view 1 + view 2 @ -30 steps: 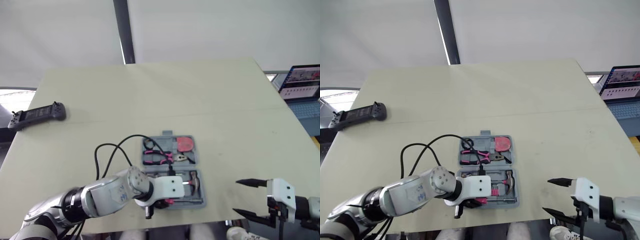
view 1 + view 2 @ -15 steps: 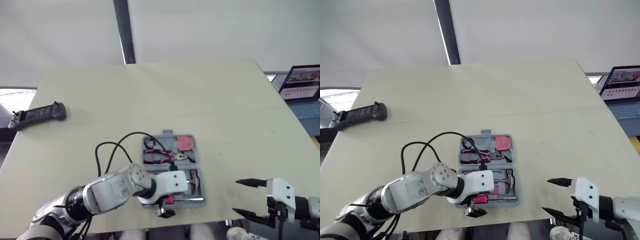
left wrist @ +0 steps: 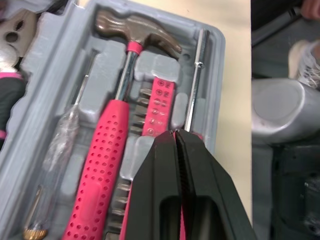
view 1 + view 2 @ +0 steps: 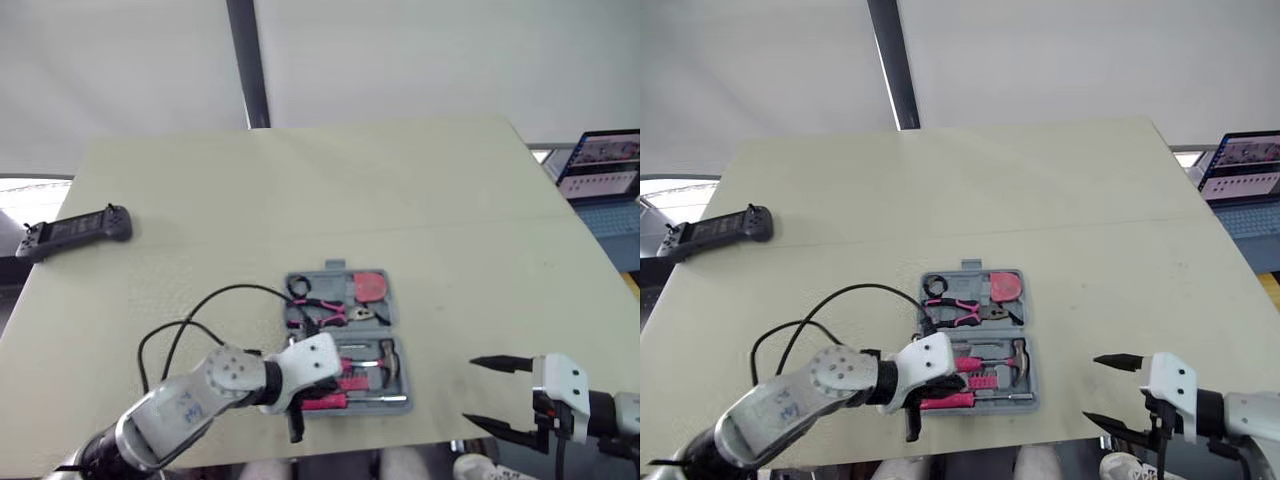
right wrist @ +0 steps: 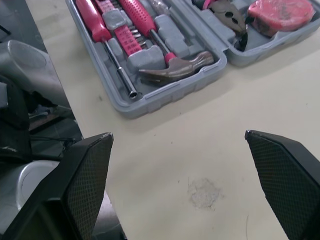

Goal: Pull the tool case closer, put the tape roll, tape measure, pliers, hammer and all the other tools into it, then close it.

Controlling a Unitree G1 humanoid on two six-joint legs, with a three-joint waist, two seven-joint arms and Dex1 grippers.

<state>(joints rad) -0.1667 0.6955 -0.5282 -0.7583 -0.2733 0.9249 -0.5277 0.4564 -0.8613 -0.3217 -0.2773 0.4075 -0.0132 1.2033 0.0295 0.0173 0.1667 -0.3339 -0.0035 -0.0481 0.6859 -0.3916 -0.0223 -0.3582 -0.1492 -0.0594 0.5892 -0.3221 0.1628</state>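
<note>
Evidently packing is nearly done: the tool case (image 5: 165,97) lies open at the tabletop's (image 4: 300,190) near edge, with hammer (image 3: 107,145), pliers (image 4: 318,312), tape measure (image 4: 370,287) and tape roll (image 4: 299,288) bedded in moulded slots. The left gripper (image 3: 176,145) hangs over the screwdriver (image 3: 194,85), jaws clenched empty, likely to press it home. The right gripper (image 4: 470,390) hovers beside the case, jaws spread, free for the lid.

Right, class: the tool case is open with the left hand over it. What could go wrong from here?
The tool case lies near the table's front edge; a shove from the shut left hand could slide it off. The left arm's black cable runs to the case's far half beside the pliers and might get trapped when the lid folds. The right hand hovers open, apart from the case, so nothing steadies it.
</note>
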